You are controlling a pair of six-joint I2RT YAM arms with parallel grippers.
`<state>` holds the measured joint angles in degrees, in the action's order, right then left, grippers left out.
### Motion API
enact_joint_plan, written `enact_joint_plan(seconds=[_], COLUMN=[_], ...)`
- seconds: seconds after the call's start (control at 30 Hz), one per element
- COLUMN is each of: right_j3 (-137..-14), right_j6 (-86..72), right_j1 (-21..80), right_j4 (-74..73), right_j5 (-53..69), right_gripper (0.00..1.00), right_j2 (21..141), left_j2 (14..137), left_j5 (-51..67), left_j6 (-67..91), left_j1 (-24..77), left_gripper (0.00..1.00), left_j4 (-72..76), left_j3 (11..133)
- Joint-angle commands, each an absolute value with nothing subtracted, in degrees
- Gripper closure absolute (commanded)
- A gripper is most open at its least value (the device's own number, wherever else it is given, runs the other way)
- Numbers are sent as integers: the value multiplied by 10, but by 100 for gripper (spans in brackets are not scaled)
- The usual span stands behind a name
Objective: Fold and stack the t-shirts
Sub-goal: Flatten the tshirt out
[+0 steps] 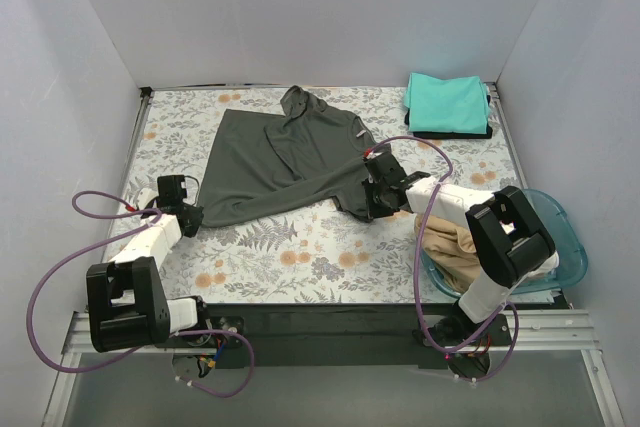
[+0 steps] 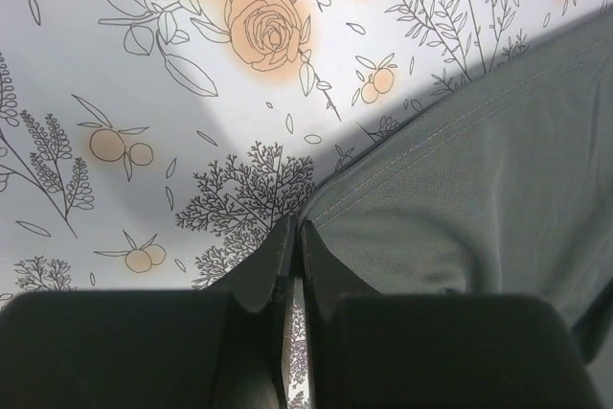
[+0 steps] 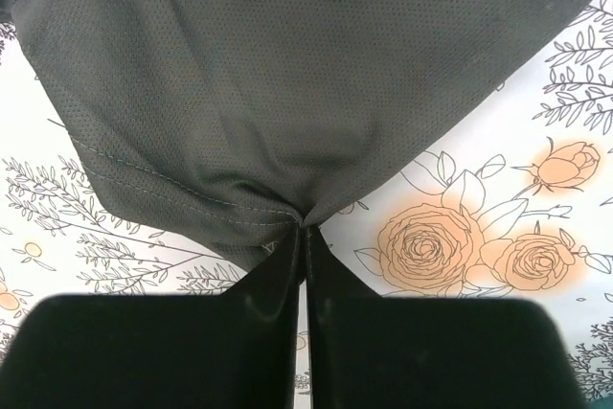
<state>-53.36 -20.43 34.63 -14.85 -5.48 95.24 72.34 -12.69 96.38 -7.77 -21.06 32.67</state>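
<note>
A dark grey t-shirt [image 1: 285, 157] lies spread and rumpled across the middle of the table. My left gripper [image 1: 192, 215] is shut on its near-left hem corner [image 2: 316, 213]. My right gripper [image 1: 378, 199] is shut on its near-right edge, the cloth bunching at the fingertips [image 3: 305, 222]. A folded teal t-shirt [image 1: 447, 102] lies on a folded black one [image 1: 450, 132] at the back right. A tan shirt [image 1: 455, 247] and a bit of white cloth sit in the basin.
A translucent blue plastic basin [image 1: 565, 237] stands at the near right, under my right arm. White walls close in the table on three sides. A floral cloth [image 1: 300, 257] covers the tabletop.
</note>
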Motion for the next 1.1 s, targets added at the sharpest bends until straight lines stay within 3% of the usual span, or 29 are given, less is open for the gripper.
enact_joint_plan(seconds=[0.0,0.5,0.73,1.07], right_j3=[-537,-639,-739,-955], right_j6=[-214,-145,-108,-54], right_j1=[349,348,348,349], right_j4=[-150,-236,-248,-282], right_j5=[-79,-192,-212,-149], right_gripper=[99,99,99,99], right_j2=[940,697,631,581], left_j2=[700,500,471,486], left_j5=[-146,-91,-64,-55], left_j6=[958,975,968,915], left_j1=[-79,-76,-76,-77], left_gripper=[100,100,100,100], left_j4=[-225,-277,-297,-312], left_j3=[344,457,587,857])
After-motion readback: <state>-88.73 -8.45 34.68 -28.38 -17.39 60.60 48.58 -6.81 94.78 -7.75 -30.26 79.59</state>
